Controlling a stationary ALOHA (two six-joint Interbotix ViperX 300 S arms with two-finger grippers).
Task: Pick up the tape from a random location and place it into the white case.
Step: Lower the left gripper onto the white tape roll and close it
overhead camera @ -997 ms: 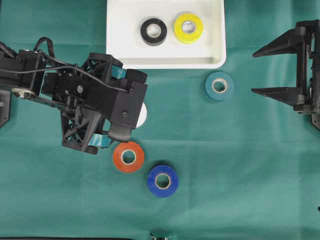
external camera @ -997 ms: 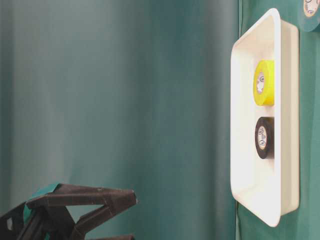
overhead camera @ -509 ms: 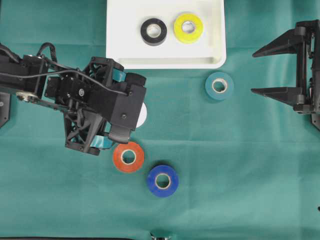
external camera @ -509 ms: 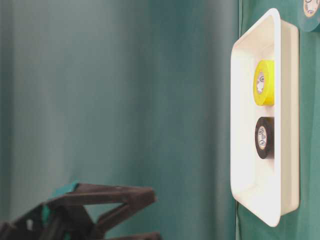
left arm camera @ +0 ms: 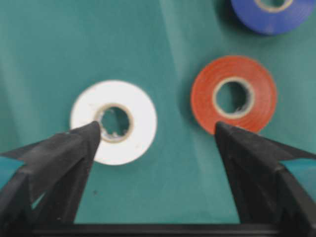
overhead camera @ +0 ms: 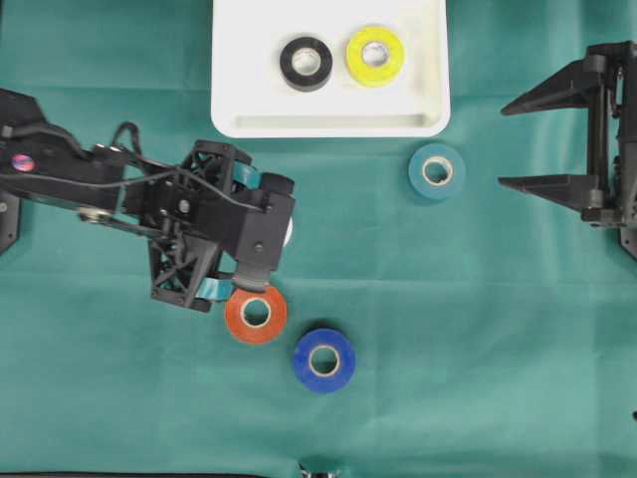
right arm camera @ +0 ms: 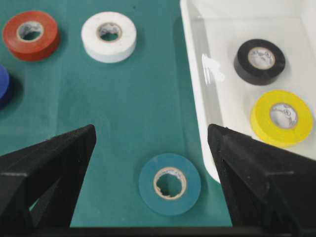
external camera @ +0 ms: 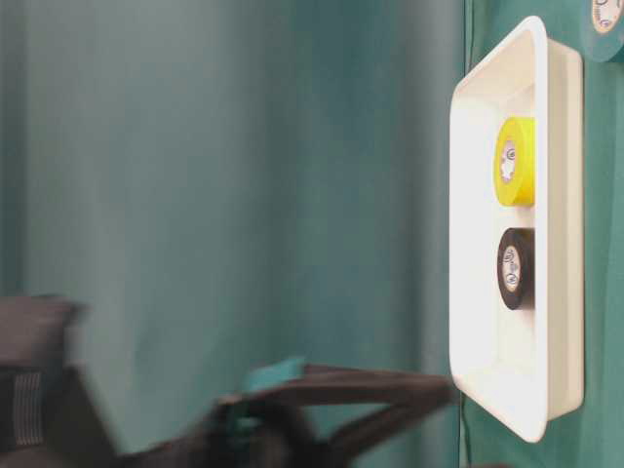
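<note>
The white case (overhead camera: 231, 100) lies at the top, holding a black tape (overhead camera: 306, 63) and a yellow tape (overhead camera: 374, 55). On the green cloth are a teal tape (overhead camera: 436, 171), an orange-red tape (overhead camera: 256, 314) and a blue tape (overhead camera: 324, 359). My left gripper (overhead camera: 259, 234) is open above a white tape (left arm camera: 140, 116), which it mostly hides from overhead. In the left wrist view one fingertip covers the white roll's left edge and the other sits by the red tape (left arm camera: 202, 98). My right gripper (overhead camera: 506, 144) is open and empty, with the teal tape (right arm camera: 148, 190) below it.
The case rim (right arm camera: 197, 89) runs just right of the teal roll in the right wrist view. The blue roll (left arm camera: 271, 22) lies close beyond the red one. In the table-level view the blurred left fingers (external camera: 429, 390) are near the case's lower corner (external camera: 507, 409).
The left arm has dropped toward the cloth over the white roll, jaws still wide. The right arm and all the rolls have stayed put.
</note>
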